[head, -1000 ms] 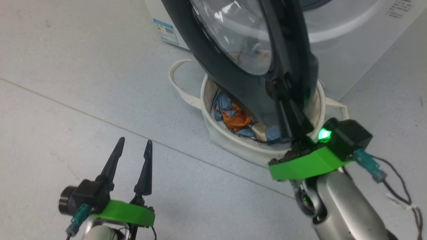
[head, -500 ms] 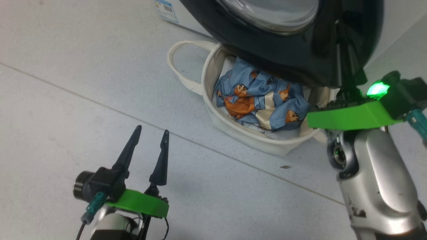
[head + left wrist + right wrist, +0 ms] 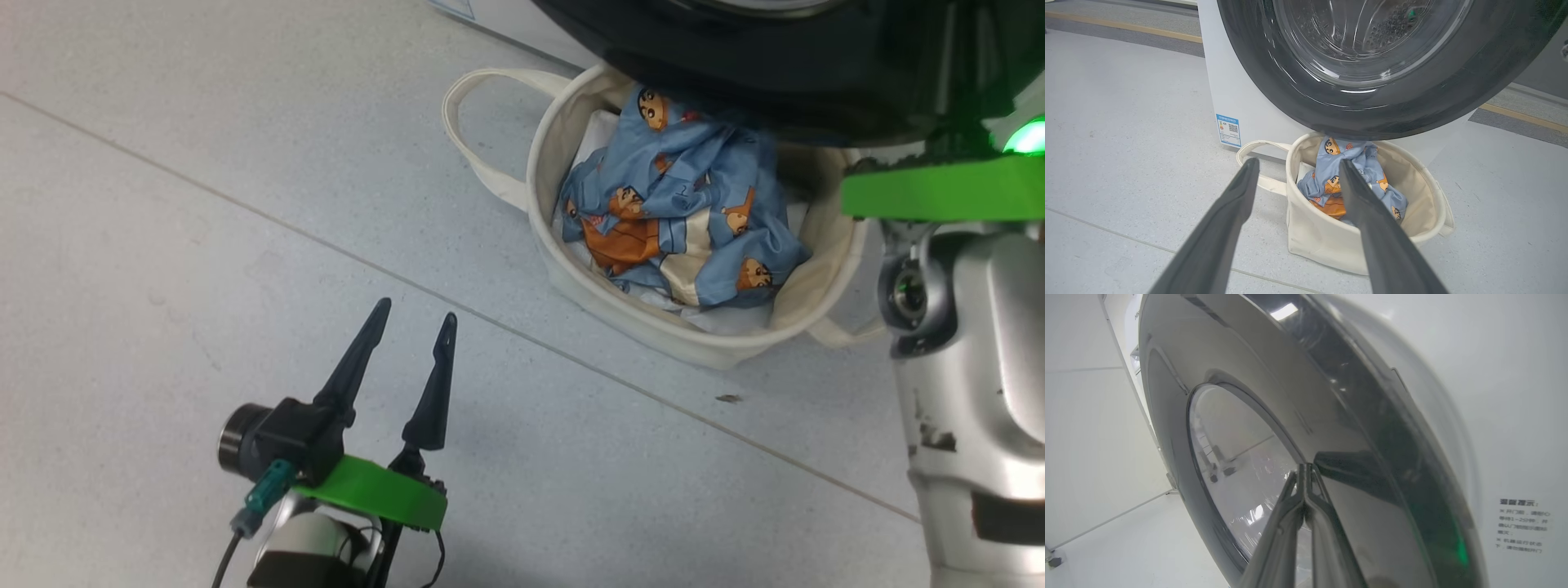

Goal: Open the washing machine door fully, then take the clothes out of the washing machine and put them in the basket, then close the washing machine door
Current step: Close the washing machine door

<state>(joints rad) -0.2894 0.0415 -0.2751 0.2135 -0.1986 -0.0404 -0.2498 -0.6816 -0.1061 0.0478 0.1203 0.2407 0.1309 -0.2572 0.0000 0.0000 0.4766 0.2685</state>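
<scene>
Head view: glossy black round washing machine door [image 3: 735, 73] had swung nearer closed against pinched-together right end effector [image 3: 1303, 473]; left end effector [image 3: 412, 314] gaped empty; closing underway.

Pale grey tiled floor [image 3: 204, 163], thin seams

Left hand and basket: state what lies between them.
Only bare grey floor, crossed by one tile seam, separates the left hand from the basket; the head view shows it.

The washing machine [image 3: 1241, 81] bears a blue QR-code label [image 3: 1228, 130] and a printed Chinese notice [image 3: 1523, 526], both too blurred to read.
</scene>
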